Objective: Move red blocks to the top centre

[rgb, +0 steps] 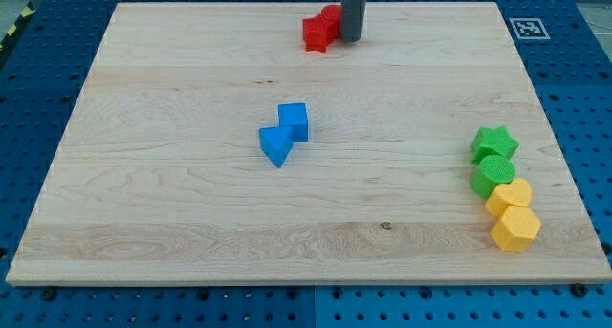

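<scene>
Red blocks [320,29], seemingly touching my tip [350,39]

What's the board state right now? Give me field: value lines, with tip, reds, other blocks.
tip: my tip at the view's top centre, on the right side of the red blocks
red blocks: red blocks bunched together at the top centre, near the board's top edge
blue blocks: blue blocks, two touching, mid-board
green blocks: green blocks, two, at the view's right
yellow blocks: yellow blocks, two, just below the green ones
surface: wooden board
</scene>
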### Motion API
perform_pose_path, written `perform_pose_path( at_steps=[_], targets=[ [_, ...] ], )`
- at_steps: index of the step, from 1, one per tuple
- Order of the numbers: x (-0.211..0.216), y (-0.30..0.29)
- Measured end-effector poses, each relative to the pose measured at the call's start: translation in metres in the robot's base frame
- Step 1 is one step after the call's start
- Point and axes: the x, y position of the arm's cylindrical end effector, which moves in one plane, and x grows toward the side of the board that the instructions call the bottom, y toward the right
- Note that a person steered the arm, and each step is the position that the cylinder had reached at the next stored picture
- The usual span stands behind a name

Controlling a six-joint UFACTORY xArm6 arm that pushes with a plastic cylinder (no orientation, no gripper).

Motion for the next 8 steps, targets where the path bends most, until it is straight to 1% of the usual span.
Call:
perform_pose_path(
  at_steps=[1, 3, 4, 5, 6, 7, 8],
  targets=[
    [0.001, -0.011],
    [0.036, -0.018],
    [0.052, -0.034],
    [0.037, -0.043],
    [0.033, -0.049],
    [0.032, -0.078],
    [0.027, -0.095]
  ],
)
